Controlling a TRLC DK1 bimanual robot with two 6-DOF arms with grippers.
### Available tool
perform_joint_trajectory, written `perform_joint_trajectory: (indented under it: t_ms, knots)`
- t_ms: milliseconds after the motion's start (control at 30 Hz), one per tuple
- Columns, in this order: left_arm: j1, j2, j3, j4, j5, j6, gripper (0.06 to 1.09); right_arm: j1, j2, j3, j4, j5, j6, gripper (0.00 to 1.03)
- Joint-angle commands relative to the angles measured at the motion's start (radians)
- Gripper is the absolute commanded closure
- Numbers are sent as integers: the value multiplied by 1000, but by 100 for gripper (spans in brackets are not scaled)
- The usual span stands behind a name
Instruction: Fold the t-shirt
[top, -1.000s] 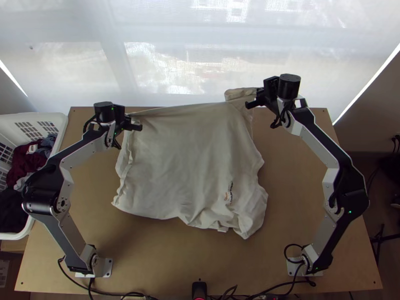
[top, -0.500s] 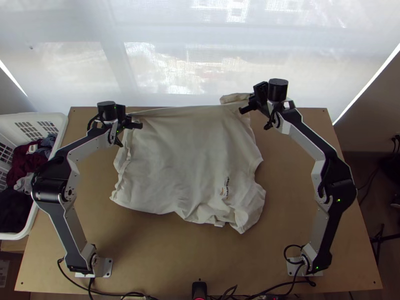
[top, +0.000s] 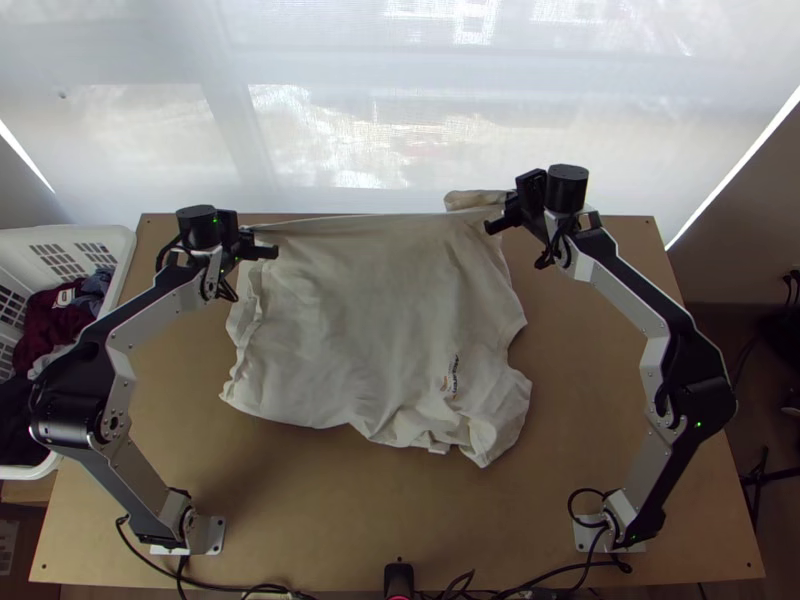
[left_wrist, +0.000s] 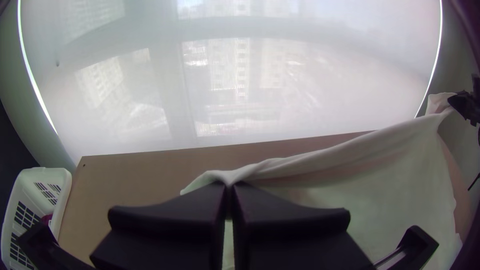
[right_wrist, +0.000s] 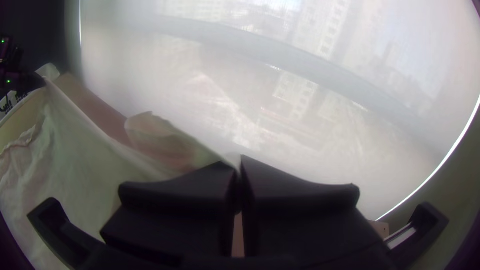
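A cream t-shirt (top: 370, 310) hangs from both grippers at its far edge, its lower part lying rumpled on the table with a small dark print near the right. My left gripper (top: 262, 250) is at the shirt's far left corner; in the left wrist view the left gripper (left_wrist: 228, 186) is shut on the cloth, which stretches tautly across. At the far right corner is my right gripper (top: 500, 218). In the right wrist view the right gripper (right_wrist: 240, 167) is shut on the shirt (right_wrist: 75, 150), with a loose flap of cloth beside its fingers.
A white laundry basket (top: 118, 250) with dark and red clothes stands at the table's left edge. Behind the wooden table (top: 330, 500) hangs a pale translucent blind (top: 330, 120). Cables and a small black device (top: 398, 580) lie at the near edge.
Since a second ago the right gripper has come slightly nearer the table's front, and the shirt's near hem has shifted a little up the picture. The left gripper has moved slightly left.
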Motion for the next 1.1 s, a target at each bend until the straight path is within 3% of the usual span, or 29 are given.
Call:
perform_joint_trajectory:
  t_ms: [0, 1067]
  knots:
    - [2, -88, -119, 13, 12, -5, 105, 11, -84, -138, 57, 0, -14, 100]
    - [-70, -354, -479, 12, 23, 2, 105, 77, -480, -655, 63, -2, 35, 100]
